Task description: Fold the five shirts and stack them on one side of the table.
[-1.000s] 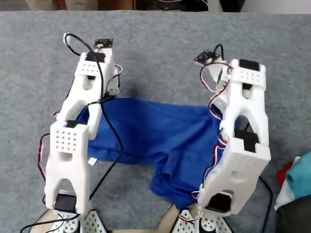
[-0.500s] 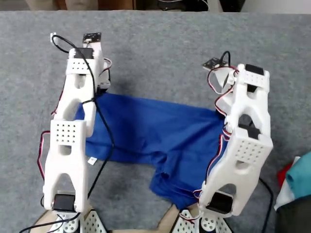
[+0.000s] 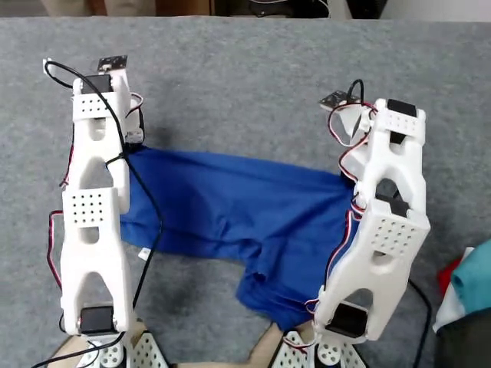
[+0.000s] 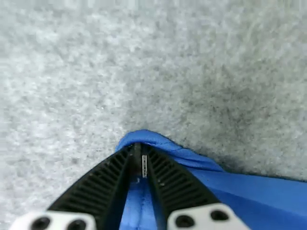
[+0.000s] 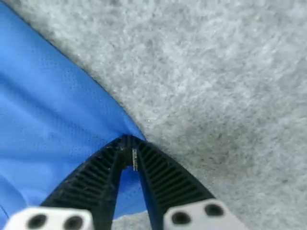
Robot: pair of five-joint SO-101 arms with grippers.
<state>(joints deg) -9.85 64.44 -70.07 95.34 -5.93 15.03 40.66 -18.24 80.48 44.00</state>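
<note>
A blue shirt (image 3: 245,211) lies spread across the middle of the grey table (image 3: 253,69), its near part bunched. My left gripper (image 4: 139,153) is shut on the shirt's (image 4: 230,187) far left corner; in the high view that arm (image 3: 96,184) stands over the shirt's left edge. My right gripper (image 5: 128,148) is shut on the blue shirt's (image 5: 43,110) far right corner, with its arm (image 3: 383,222) covering that edge.
More clothes, red, white and teal (image 3: 468,284), lie heaped at the table's right edge. Bare grey cloth stretches along the far side and at the near left.
My left gripper has pulled its corner of the shirt out to the left and a little farther away, stretching the far edge. The right arm shifted slightly, then held still.
</note>
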